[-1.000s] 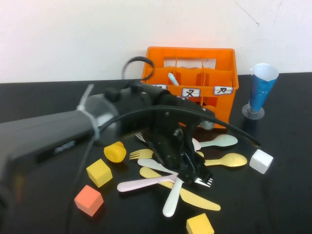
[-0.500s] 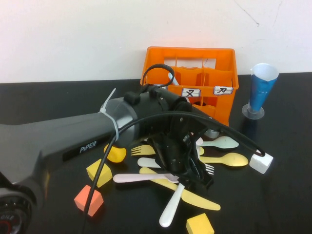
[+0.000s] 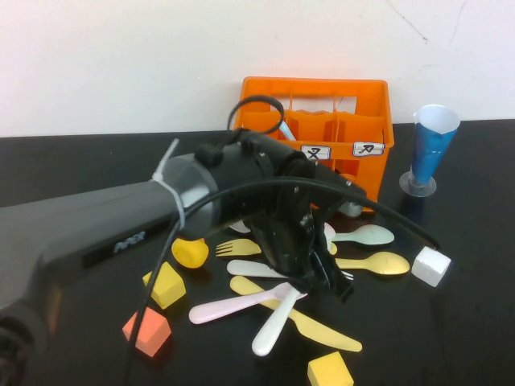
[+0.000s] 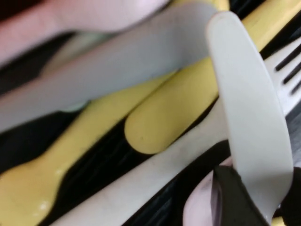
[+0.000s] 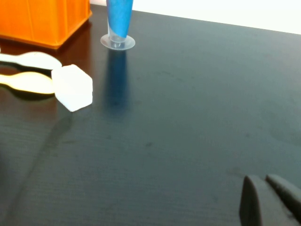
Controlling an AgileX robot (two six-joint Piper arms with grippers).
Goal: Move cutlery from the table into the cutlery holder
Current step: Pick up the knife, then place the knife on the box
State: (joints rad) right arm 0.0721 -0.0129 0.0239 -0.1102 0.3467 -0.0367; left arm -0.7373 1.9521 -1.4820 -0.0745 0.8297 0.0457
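On the black counter (image 3: 72,161) in front of you, the left pincer (image 3: 322,281) sits low in the middle of the scattered pastel plastic cutlery, clenched on the whitish plastic knife (image 3: 273,319). In the left wrist view that whitish plastic knife (image 4: 249,117) runs between the dark fingers (image 4: 230,197), with a yellow plastic handle (image 4: 178,108) and a white plastic fork (image 4: 287,75) lying just behind it. The knife's free end tilts down toward the near edge of the counter, crossing the long yellow plastic knife (image 3: 322,326) and touching the pink plastic piece (image 3: 229,304). Just beside the pincer you have a yellow plastic fork (image 3: 233,248), a yellow plastic spoon (image 3: 378,263) and a mint plastic spoon (image 3: 366,235). The orange plastic crate with inner compartments (image 3: 318,133) stands behind the arm, against the wall, with a light blue utensil standing in one of its left compartments.

Your right pincer (image 5: 270,200) rests well apart from all this, over a bare part of the counter, its two dark fingers pressed together on nothing. Near it you can see the white foam cube (image 5: 73,88) and the blue cone-shaped cup (image 5: 118,23).

Around the cutlery lie a yellow duck toy (image 3: 190,251), two yellow foam cubes (image 3: 165,283) and an orange foam cube (image 3: 146,331).
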